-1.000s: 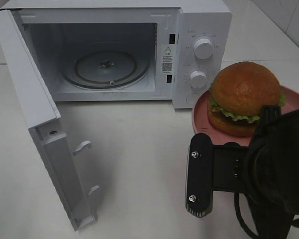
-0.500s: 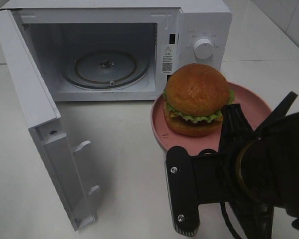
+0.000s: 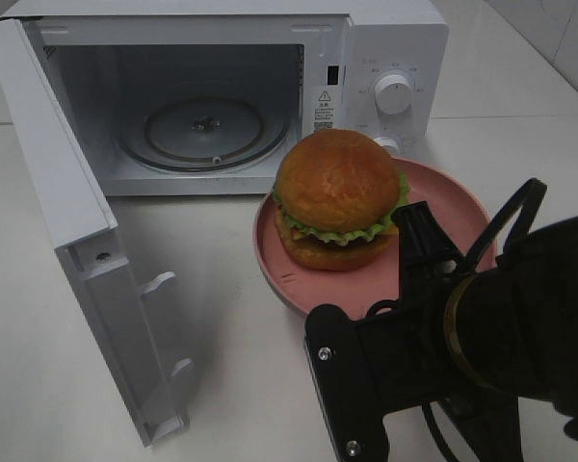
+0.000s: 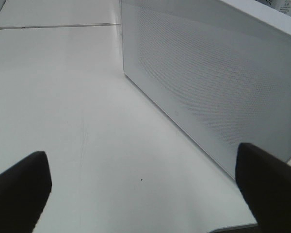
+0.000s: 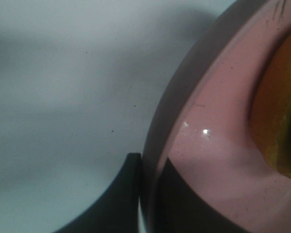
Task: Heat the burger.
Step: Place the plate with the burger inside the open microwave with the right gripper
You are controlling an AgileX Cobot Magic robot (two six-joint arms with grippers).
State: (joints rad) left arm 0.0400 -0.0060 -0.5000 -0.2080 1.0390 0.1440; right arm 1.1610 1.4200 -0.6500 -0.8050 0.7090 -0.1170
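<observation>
The right gripper (image 5: 150, 194) is clamped on the rim of the pink plate (image 3: 453, 207) bearing the burger (image 3: 337, 197); the left gripper (image 4: 143, 189) stands wide open, empty

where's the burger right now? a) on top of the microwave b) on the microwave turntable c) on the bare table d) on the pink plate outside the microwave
D: the burger sits on the plate in front of the open microwave, whose turntable is bare.

High camera looks down on microwave (image 3: 385, 58) front; left wrist low beside it; right wrist tight on plate (image 3: 443, 192) rim.
</observation>
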